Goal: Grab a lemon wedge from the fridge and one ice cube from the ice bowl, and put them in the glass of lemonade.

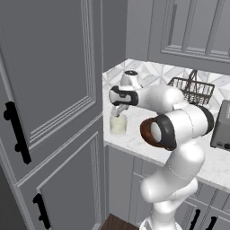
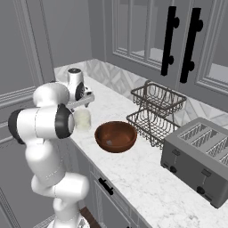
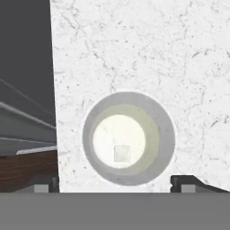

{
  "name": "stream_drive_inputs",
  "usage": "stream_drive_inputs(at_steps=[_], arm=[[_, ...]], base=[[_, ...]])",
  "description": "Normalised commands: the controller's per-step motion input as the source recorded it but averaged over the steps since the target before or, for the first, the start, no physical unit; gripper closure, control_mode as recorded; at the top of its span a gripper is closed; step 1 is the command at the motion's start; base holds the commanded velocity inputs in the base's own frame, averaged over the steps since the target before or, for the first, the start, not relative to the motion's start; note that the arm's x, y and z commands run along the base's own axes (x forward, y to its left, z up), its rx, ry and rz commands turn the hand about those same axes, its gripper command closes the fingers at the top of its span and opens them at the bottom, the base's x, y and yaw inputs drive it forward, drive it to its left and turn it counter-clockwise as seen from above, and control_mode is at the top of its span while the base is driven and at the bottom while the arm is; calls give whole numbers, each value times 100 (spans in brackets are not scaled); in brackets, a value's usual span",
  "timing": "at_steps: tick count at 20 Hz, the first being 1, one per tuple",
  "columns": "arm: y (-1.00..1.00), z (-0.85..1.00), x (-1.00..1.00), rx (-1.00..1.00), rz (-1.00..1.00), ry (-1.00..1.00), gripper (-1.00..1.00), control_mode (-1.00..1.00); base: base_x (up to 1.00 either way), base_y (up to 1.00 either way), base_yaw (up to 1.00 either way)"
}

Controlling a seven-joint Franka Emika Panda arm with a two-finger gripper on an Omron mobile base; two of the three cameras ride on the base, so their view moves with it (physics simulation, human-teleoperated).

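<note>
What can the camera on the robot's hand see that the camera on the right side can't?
The hand view looks straight down into the glass of lemonade and shows a small pale square piece lying inside it. The fingers stand wide apart, holding nothing.

The right base view shows the brown bowl, the wire rack, the toaster and the robot's arm.

Both show the glass standing on the white marble counter near its edge.

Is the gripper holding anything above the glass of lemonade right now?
No. In the hand view the gripper is open, its tips apart on either side of the glass of lemonade, with nothing between them.
</note>
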Motion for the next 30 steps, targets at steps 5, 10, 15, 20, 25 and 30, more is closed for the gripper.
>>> stream_drive_inputs(at_steps=[5,10,15,20,25,30], arm=[[-44,3,-100,6,-17,2,-100,-100],[-50,10,-93,5,-28,12,-100,-100],[-58,36,-99,7,-39,6,-100,-100],[-32,77,-100,4,-29,0,-100,-100],[-5,51,-100,0,-9,0,-100,-100],[2,5,-99,0,0,0,-100,-100]], base=[[0,0,0],[0,0,0],[0,0,0],[0,0,0],[0,0,0],[0,0,0]])
